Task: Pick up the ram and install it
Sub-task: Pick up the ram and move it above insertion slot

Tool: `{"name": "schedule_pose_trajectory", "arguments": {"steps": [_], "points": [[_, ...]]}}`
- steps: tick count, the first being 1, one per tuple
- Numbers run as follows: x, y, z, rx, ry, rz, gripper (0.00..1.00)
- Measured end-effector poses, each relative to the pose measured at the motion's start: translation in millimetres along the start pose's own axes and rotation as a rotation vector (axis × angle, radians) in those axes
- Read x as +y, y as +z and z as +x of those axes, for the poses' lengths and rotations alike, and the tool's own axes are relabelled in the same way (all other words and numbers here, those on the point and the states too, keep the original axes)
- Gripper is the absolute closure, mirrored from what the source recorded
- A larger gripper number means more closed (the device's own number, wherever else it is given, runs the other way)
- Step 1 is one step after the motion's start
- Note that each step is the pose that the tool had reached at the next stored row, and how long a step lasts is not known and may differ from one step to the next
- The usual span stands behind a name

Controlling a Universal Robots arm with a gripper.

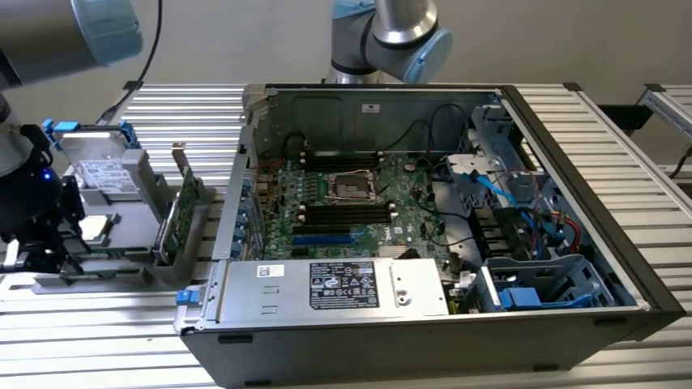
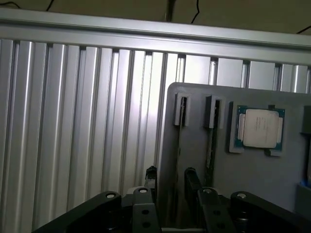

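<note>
Gripper (image 2: pixel 170 172) is seen in the wrist view low over a flat grey plastic holder tray (image 2: pixel 272 194), which is laid on the ribbed aluminium slatted table (image 2: pixel 73 121). Jaws are held partly open, nothing clamped.

The ram (image 2: pixel 179 145), a long thin circuit-board stick seen edge-on and dark from this angle, is stood upright in a slot of the tray. It is lined up between the two black fingers (image 2: pixel 151 177), with a gap seen on each side. A second stick (image 2: pixel 212 141) is seated in the neighbouring slot, just beside the first and outside the jaws. A square silver processor chip on a green carrier (image 2: pixel 260 127) is laid flat on the tray beyond that.

In the exterior view the tray is placed at the exterior view's left of the open black computer case (image 1: pixel 638 308). A silver hard drive with blue rails (image 1: pixel 103 166) and a green expansion card with a metal bracket (image 1: pixel 178 215) are stood in the same tray. Inside the case the green motherboard (image 1: pixel 357 194) is exposed, with a silver labelled power supply (image 1: pixel 335 288) along the near edge.
</note>
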State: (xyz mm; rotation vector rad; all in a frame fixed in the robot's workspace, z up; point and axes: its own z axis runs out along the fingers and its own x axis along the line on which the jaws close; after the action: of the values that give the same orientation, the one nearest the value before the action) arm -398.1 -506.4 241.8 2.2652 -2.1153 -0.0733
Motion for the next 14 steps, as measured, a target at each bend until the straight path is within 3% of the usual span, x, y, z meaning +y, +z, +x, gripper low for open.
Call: {"name": "schedule_pose_trajectory", "arguments": {"steps": [9,14], "points": [[-2.3,16.3,0.3,-0.0002,0.0,0.0,0.64],[-5.6,25.2,-0.5,-0.0055,0.001,0.0004,0.64]]}}
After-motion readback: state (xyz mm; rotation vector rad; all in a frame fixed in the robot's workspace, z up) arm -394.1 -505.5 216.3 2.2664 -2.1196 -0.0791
